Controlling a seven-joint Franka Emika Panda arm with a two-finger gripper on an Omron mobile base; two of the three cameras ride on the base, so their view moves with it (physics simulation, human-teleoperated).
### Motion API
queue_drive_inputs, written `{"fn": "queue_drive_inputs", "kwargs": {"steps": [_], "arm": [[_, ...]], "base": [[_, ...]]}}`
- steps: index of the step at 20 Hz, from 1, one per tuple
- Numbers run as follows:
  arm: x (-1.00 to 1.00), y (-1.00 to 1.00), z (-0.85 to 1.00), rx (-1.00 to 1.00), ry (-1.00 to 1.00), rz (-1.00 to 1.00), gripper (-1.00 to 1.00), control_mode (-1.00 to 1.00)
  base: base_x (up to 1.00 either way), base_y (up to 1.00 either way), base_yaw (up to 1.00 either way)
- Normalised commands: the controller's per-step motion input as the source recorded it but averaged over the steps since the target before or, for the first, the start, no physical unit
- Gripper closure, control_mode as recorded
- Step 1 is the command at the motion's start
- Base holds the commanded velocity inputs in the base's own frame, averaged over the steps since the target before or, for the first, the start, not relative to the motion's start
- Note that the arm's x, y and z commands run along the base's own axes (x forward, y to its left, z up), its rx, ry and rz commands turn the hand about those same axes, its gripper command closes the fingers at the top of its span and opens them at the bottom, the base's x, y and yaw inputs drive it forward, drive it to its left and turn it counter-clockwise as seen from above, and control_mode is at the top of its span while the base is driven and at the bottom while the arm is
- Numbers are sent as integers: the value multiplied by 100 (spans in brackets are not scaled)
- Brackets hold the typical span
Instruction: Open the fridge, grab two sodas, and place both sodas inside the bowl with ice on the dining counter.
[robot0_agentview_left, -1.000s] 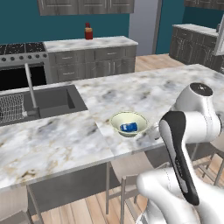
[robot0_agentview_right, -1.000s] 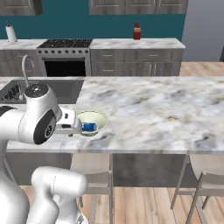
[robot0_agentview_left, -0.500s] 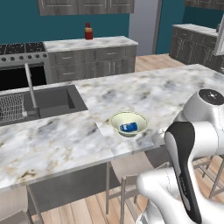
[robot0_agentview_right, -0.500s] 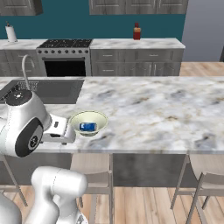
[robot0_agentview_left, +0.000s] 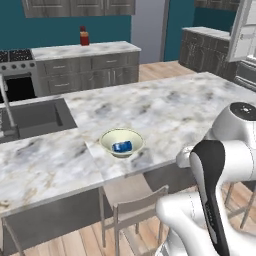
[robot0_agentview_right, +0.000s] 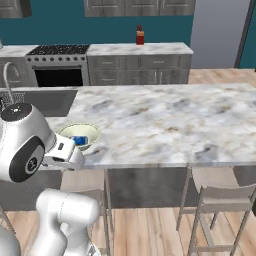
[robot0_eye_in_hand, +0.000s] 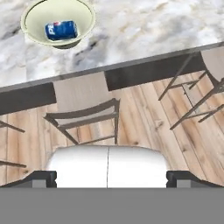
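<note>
white and folded back on itself, our arm sits drawn in over the base on the stool side of the bench, its elbow bulging high in the left base view and its wrist tucked just above the bench edge in the right base view. in the hand view we look down past the near edge, and our fingers stand wide apart at the bottom corners with nothing between them.

the near edge of the bench runs as a dark band across the hand view, with wooden floor below it. a stool stands right under the edge in front of us, and another stool sits off to one side; open floor lies between them. the marbled top has plenty of bare room around the bowl, and the dark sink lies well apart from it.

the bowl rests close to the near edge. one blue soda lies on its side inside it, its long axis roughly parallel to the bench edge. we cannot make out any ice.
</note>
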Motion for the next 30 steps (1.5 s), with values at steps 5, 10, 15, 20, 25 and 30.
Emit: {"fn": "queue_drive_inputs", "kwargs": {"steps": [5, 10, 15, 20, 25, 30], "arm": [[0, 0, 0, 0, 0, 0, -100, 100], [0, 0, 0, 0, 0, 0, -100, 100], [0, 0, 0, 0, 0, 0, -100, 100], [0, 0, 0, 0, 0, 0, -100, 100], [0, 0, 0, 0, 0, 0, -100, 100], [0, 0, 0, 0, 0, 0, -100, 100]], "base": [[-4, -100, -17], [0, -100, -10], [0, -100, -8], [0, -100, -7], [0, -100, -6], [6, -100, -4]]}}
